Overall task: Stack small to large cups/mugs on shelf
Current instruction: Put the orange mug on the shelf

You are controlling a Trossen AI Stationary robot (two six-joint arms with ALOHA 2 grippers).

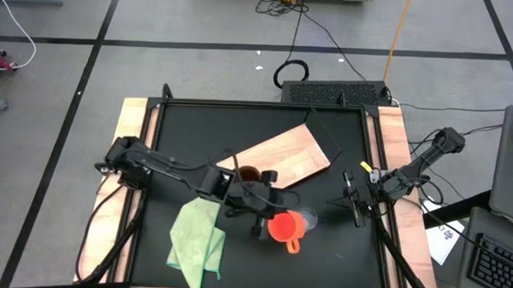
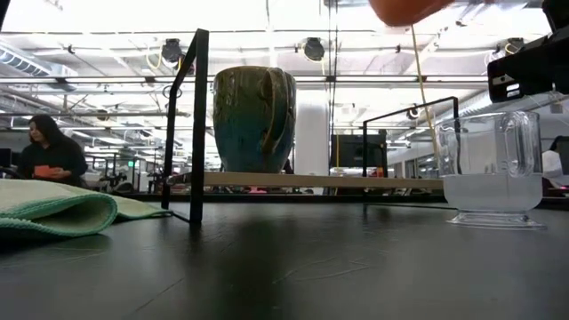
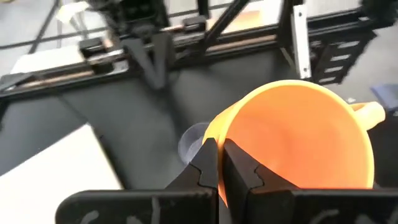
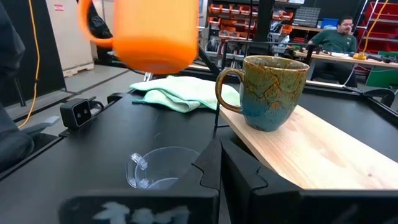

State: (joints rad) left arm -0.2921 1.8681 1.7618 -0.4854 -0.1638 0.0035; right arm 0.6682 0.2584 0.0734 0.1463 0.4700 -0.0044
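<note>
Orange-red mug lifted clear of the table

The left gripper [image 3: 221, 163], clamped on the orange-red mug's [image 1: 285, 228] rim, holds it above the glass cup [image 2: 493, 171]; the blue-green mug [image 1: 248, 174] waits beyond on the shelf [image 1: 295, 154]. The right gripper [image 1: 350, 199] idles, apparently closed.

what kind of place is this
Probably a robotics lab or workshop: the low view shows an open hall with ceiling lights, a person seated behind, and the right wrist view shows parts shelving.

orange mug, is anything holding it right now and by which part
Yes: the left end effector grips the orange mug by its rim, lifted off the table. The right end effector holds nothing.
</note>
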